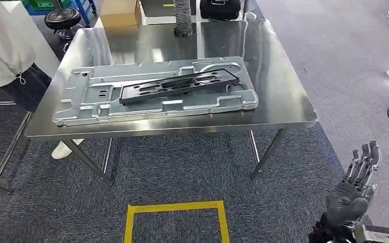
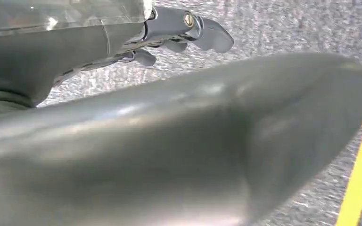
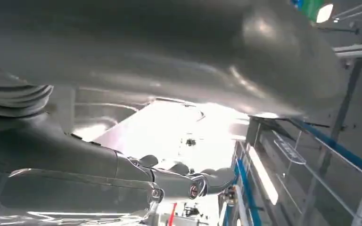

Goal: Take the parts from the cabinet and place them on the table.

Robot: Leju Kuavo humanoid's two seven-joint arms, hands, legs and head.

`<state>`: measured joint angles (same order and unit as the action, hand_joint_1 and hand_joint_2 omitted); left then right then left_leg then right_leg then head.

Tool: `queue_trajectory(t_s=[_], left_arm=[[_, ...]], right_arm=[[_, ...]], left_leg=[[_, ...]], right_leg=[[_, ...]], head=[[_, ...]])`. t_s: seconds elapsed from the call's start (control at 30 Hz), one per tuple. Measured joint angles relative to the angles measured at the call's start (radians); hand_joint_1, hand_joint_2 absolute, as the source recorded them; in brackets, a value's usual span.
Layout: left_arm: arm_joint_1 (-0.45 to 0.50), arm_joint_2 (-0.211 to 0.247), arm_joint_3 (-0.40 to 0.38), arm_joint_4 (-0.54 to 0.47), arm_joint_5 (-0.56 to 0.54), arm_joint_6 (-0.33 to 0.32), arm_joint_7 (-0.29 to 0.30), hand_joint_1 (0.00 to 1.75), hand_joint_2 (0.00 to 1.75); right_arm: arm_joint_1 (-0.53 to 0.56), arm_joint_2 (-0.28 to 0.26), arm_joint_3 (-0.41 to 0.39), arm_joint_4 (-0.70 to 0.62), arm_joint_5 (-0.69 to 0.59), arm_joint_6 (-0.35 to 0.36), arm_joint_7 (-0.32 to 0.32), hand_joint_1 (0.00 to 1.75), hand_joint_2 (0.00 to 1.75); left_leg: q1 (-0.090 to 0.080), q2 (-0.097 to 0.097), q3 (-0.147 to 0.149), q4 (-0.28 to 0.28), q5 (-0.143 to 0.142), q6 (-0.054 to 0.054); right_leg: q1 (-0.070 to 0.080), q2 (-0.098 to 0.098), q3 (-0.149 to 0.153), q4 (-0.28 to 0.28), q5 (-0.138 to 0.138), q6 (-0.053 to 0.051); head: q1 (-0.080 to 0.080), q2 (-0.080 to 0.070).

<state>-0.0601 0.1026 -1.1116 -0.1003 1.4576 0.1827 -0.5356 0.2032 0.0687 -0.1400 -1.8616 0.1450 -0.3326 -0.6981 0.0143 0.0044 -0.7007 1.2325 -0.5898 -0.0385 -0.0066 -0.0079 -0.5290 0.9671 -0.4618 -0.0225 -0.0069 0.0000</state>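
Overhead, a steel table [image 1: 283,96] was seen with a large silver panel [image 1: 81,109] laid flat on it and a black part [image 1: 182,83] lying on top of that panel. The right hand [image 1: 357,190] was raised low beside the table, fingers extended and apart, nothing held. A yellow floor marking [image 1: 174,207] was seen on grey carpet. At the left wrist, the left hand [image 2: 169,141] was seen over carpet, fingers [image 2: 207,35] uncurled, nothing gripped. At the right wrist, the fingers [image 3: 217,179] were likewise seen empty.
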Motion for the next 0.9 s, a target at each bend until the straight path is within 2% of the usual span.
queue_trajectory(t_s=[0.03, 0.07, 0.1, 0.13, 0.17, 0.2, 0.23, 0.27, 0.33, 0.37, 0.4, 0.43, 0.47, 0.5, 0.53, 0.57, 0.6, 0.63, 0.67, 0.7, 0.73, 0.77, 0.8, 0.87, 0.9], left_arm=[[0.000, 0.000, -0.002, 0.000, 0.000, 0.002, 0.000, 0.00, 0.00], [0.001, 0.000, -0.004, 0.000, 0.000, 0.003, 0.000, 0.00, 0.00], [0.000, -0.001, -0.005, 0.000, 0.000, 0.003, 0.000, 0.00, 0.00], [0.000, -0.001, -0.005, 0.000, 0.000, 0.004, -0.001, 0.00, 0.00], [-0.001, -0.001, -0.005, 0.000, 0.000, 0.005, -0.002, 0.00, 0.00], [-0.004, 0.000, -0.005, 0.000, 0.000, 0.004, -0.002, 0.00, 0.00], [-0.009, 0.001, -0.005, 0.000, 0.000, 0.004, -0.003, 0.00, 0.00], [-0.011, 0.000, -0.005, 0.000, 0.000, 0.004, -0.003, 0.00, 0.00], [-0.009, 0.000, -0.005, 0.000, 0.000, 0.006, -0.004, 0.00, 0.00], [-0.005, -0.002, -0.005, 0.000, 0.000, 0.006, -0.005, 0.00, 0.00], [-0.008, -0.005, -0.005, 0.000, 0.000, 0.007, -0.005, 0.00, 0.00], [-0.008, -0.005, -0.005, 0.000, 0.000, 0.008, -0.005, 0.00, 0.00], [-0.006, -0.005, -0.005, 0.000, 0.000, 0.009, -0.005, 0.00, 0.00], [-0.005, -0.007, -0.005, 0.000, 0.000, 0.009, -0.005, 0.00, 0.00], [-0.004, -0.008, -0.005, 0.000, 0.000, 0.009, -0.005, 0.00, 0.00], [-0.003, -0.008, -0.005, 0.000, 0.000, 0.009, -0.006, 0.00, 0.00], [-0.002, -0.010, -0.005, 0.000, 0.000, 0.009, -0.006, 0.00, 0.00], [-0.002, -0.010, -0.005, 0.000, 0.000, 0.009, -0.006, 0.00, 0.00], [-0.002, -0.011, -0.005, 0.000, 0.000, 0.009, -0.006, 0.00, 0.00], [-0.004, -0.011, -0.005, 0.000, 0.000, 0.009, -0.006, 0.00, 0.00], [-0.004, -0.011, -0.005, 0.000, 0.000, 0.009, -0.006, 0.00, 0.00], [-0.005, -0.011, -0.005, 0.000, 0.000, 0.009, -0.006, 0.00, 0.00], [-0.005, -0.010, -0.005, 0.000, 0.000, 0.010, -0.006, 0.00, 0.00], [-0.002, -0.010, -0.005, 0.000, 0.000, 0.012, -0.005, 0.00, 0.00], [0.002, -0.010, -0.005, 0.000, 0.000, 0.012, -0.005, 0.00, 0.00]], right_arm=[[0.001, 0.000, 0.000, 0.008, 0.012, -0.008, 0.000, 0.00, 0.00], [0.005, 0.000, 0.000, 0.015, 0.033, -0.027, 0.000, 0.00, 0.00], [0.008, 0.001, 0.000, 0.024, 0.067, -0.051, 0.000, 0.00, 0.00], [0.008, 0.002, 0.000, 0.032, 0.087, -0.061, 0.001, 0.00, 0.00], [0.008, 0.003, 0.000, 0.045, 0.109, -0.070, 0.004, 0.00, 0.00], [0.007, 0.005, 0.000, 0.063, 0.139, -0.085, 0.007, 0.00, 0.00], [0.007, 0.008, 0.000, 0.083, 0.170, -0.103, 0.013, 0.00, 0.00], [0.005, 0.008, -0.003, 0.107, 0.192, -0.112, 0.021, 0.00, 0.00], [-0.001, 0.011, -0.016, 0.178, 0.217, -0.116, 0.032, 0.00, 0.00], [-0.002, 0.013, -0.028, 0.224, 0.230, -0.120, 0.032, 0.00, 0.00], [-0.001, 0.015, -0.042, 0.268, 0.244, -0.122, 0.032, 0.00, 0.00], [-0.004, 0.014, -0.055, 0.305, 0.259, -0.127, 0.033, 0.00, 0.00], [-0.013, 0.014, -0.074, 0.355, 0.277, -0.133, 0.033, 0.00, 0.00], [-0.021, 0.016, -0.089, 0.400, 0.285, -0.139, 0.026, 0.00, 0.00], [-0.025, 0.016, -0.107, 0.449, 0.292, -0.142, 0.019, 0.00, 0.00], [-0.035, 0.017, -0.128, 0.508, 0.299, -0.143, 0.019, 0.00, 0.00], [-0.045, 0.017, -0.148, 0.557, 0.303, -0.144, 0.017, 0.00, 0.00], [-0.052, 0.018, -0.167, 0.600, 0.315, -0.147, 0.017, 0.00, 0.00], [-0.066, 0.018, -0.188, 0.653, 0.332, -0.156, 0.019, 0.00, 0.00], [-0.085, 0.018, -0.210, 0.709, 0.349, -0.163, 0.018, 0.00, 0.00], [-0.101, 0.018, -0.234, 0.765, 0.360, -0.170, 0.013, 0.00, 0.00], [-0.113, 0.018, -0.251, 0.806, 0.369, -0.178, 0.010, 0.00, 0.00], [-0.118, 0.018, -0.269, 0.855, 0.378, -0.188, 0.007, 0.00, 0.00], [-0.135, 0.012, -0.306, 0.970, 0.390, -0.204, 0.005, 0.00, 0.00], [-0.149, 0.011, -0.322, 1.025, 0.390, -0.214, 0.003, 0.00, 0.00]], left_leg=[[0.000, 0.000, -0.005, 0.062, -0.016, -0.001], [0.000, 0.000, 0.006, 0.086, 0.006, -0.001], [-0.001, 0.000, 0.035, 0.071, 0.046, 0.002], [-0.001, 0.000, 0.082, 0.020, 0.087, 0.006], [-0.002, 0.000, 0.150, -0.063, 0.107, 0.013], [-0.006, -0.001, 0.227, -0.165, 0.081, 0.024], [-0.011, 0.000, 0.280, -0.259, 0.040, 0.027], [-0.013, -0.001, 0.273, -0.263, 0.037, 0.032], [-0.020, 0.000, 0.264, -0.265, 0.051, 0.048], [-0.008, 0.001, 0.257, -0.280, 0.073, 0.058], [-0.009, 0.007, 0.245, -0.282, 0.089, 0.064], [-0.010, 0.007, 0.229, -0.282, 0.102, 0.073], [-0.010, 0.007, 0.211, -0.282, 0.116, 0.074], [-0.011, 0.007, 0.194, -0.281, 0.129, 0.074], [-0.011, 0.007, 0.174, -0.278, 0.143, 0.073], [-0.011, 0.007, 0.153, -0.273, 0.155, 0.071], [-0.011, 0.007, 0.134, -0.266, 0.166, 0.069], [-0.011, 0.007, 0.113, -0.258, 0.176, 0.066], [-0.011, 0.007, 0.093, -0.249, 0.184, 0.062], [-0.011, 0.007, 0.081, -0.238, 0.192, 0.058], [-0.016, 0.007, 0.071, -0.229, 0.197, 0.052], [-0.015, 0.007, 0.072, -0.227, 0.204, 0.046], [-0.015, 0.007, 0.071, -0.227, 0.212, 0.041], [-0.011, 0.006, 0.067, -0.236, 0.233, 0.026], [-0.004, 0.004, 0.060, -0.226, 0.216, 0.022]], right_leg=[[0.002, 0.000, -0.019, 0.003, 0.014, 0.000], [0.004, 0.000, -0.038, 0.006, 0.027, 0.001], [0.006, 0.000, -0.056, 0.010, 0.037, 0.002], [0.007, 0.000, -0.072, 0.015, 0.047, 0.004], [0.008, 0.000, -0.088, 0.021, 0.056, 0.006], [0.008, -0.001, -0.097, 0.029, 0.063, 0.008], [0.013, 0.000, -0.103, 0.033, 0.071, 0.014], [0.012, -0.004, -0.102, 0.028, 0.081, 0.022], [0.006, -0.005, -0.103, 0.019, 0.104, 0.033], [0.010, -0.005, -0.106, 0.018, 0.111, 0.041], [0.004, 0.002, -0.116, 0.036, 0.069, 0.047], [0.002, 0.004, -0.130, 0.081, 0.002, 0.049], [0.000, 0.004, -0.146, 0.151, -0.066, 0.055], [-0.002, 0.004, -0.161, 0.226, -0.115, 0.060], [-0.005, 0.004, -0.171, 0.296, -0.139, 0.065], [-0.007, 0.004, -0.166, 0.332, -0.126, 0.068], [-0.010, 0.004, -0.144, 0.328, -0.090, 0.070], [-0.013, 0.004, -0.102, 0.286, -0.048, 0.070], [-0.014, 0.004, -0.042, 0.210, -0.022, 0.068], [-0.015, 0.004, 0.033, 0.113, -0.036, 0.065], [-0.011, 0.004, 0.103, 0.017, -0.084, 0.060], [-0.008, 0.006, 0.108, 0.001, -0.093, 0.050], [-0.006, 0.006, 0.100, -0.005, -0.089, 0.044], [-0.002, 0.005, 0.087, -0.002, -0.073, 0.026], [-0.007, -0.001, 0.077, -0.007, -0.054, 0.016]], head=[[0.000, 0.000], [0.000, 0.000], [0.000, 0.000], [0.000, 0.000], [0.000, 0.000], [-0.001, 0.000], [0.000, 0.000], [0.003, 0.000], [-0.004, 0.000], [-0.004, 0.000], [-0.005, 0.000], [0.003, 0.000], [0.005, 0.000], [0.005, 0.000], [0.006, 0.000], [0.005, 0.000], [0.006, 0.000], [0.006, 0.000], [0.006, 0.000], [0.007, 0.000], [0.008, 0.000], [0.003, 0.000], [0.005, 0.000], [0.007, 0.000], [0.008, 0.000]])
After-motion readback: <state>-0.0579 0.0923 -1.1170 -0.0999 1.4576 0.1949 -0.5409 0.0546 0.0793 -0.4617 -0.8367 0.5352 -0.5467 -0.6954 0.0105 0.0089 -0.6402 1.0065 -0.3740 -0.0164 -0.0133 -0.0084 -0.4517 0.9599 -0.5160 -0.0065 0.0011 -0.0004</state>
